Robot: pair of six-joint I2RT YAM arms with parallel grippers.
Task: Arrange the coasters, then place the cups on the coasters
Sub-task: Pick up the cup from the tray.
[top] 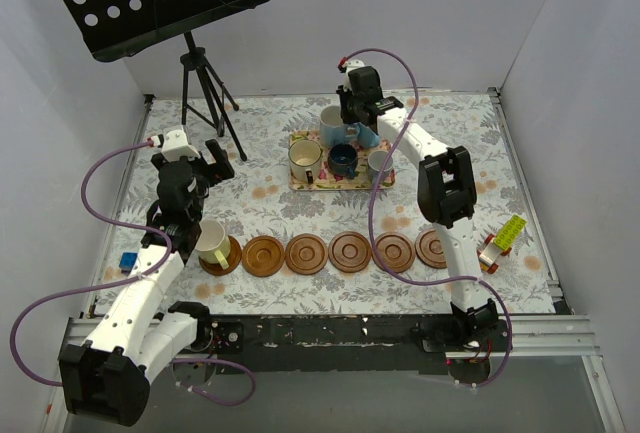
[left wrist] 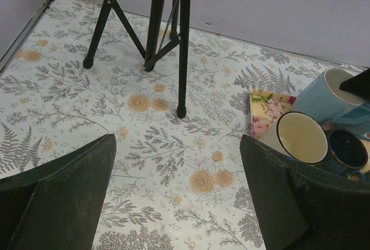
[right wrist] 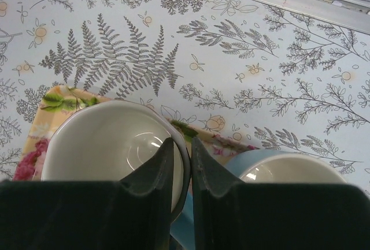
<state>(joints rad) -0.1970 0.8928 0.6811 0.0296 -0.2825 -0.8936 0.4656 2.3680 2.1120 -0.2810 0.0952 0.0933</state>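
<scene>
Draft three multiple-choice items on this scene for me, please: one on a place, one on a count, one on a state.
1. Where does the yellow-green cup stand?
A) on the floral tray
B) on the leftmost coaster
C) on the music stand

2. How many coasters lie in the row?
A) four
B) five
C) six

3. How is the left gripper?
A) open and empty
B) shut on a coaster
C) shut on a cup

Answers:
1 B: the top view shows the cup sitting on the disc at the left end of the row.
2 C: six discs line up, the last partly hidden.
3 A: its fingers stand wide apart with only the tablecloth between them.
</scene>
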